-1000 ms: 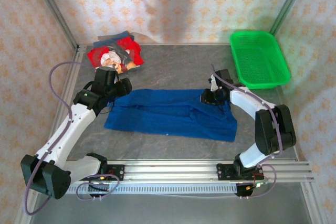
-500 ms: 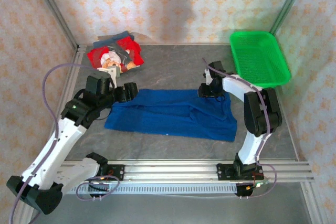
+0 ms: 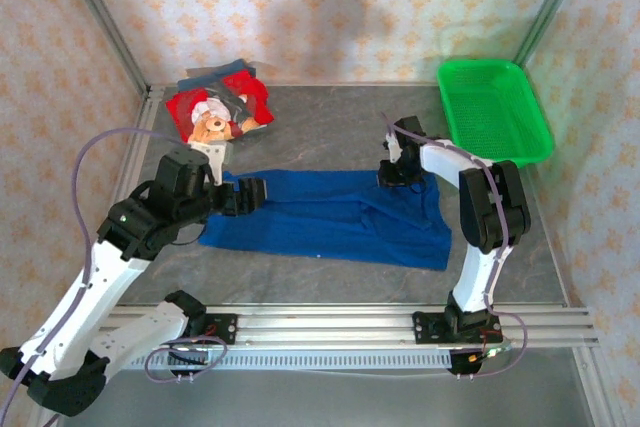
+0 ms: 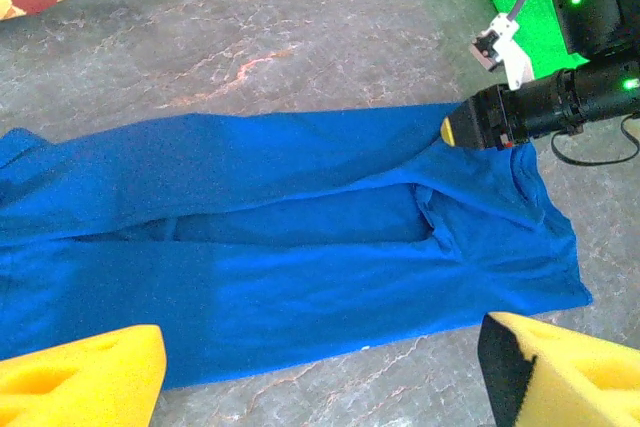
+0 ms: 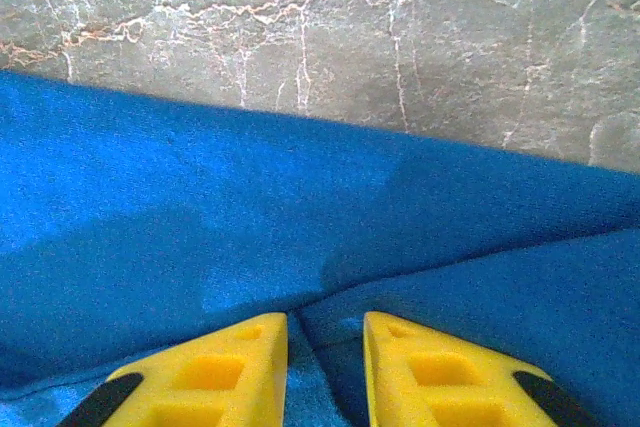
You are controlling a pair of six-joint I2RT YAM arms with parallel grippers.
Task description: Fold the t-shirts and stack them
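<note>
Blue t-shirt (image 3: 330,215) lies spread flat on the grey table (image 3: 330,127). At its far right corner the right gripper (image 5: 325,367) is closing on a fold of cloth. Over its left end hovers the left gripper (image 3: 255,193), fingers wide apart.

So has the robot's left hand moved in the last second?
Yes. The left hand has slid away from the red shirt at the back, coming forward and rightward over the blue shirt.

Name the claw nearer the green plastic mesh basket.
Right. Right claw touches the blue cloth t-shirt left of the basket; left claw hangs over the shirt's opposite end.
</note>
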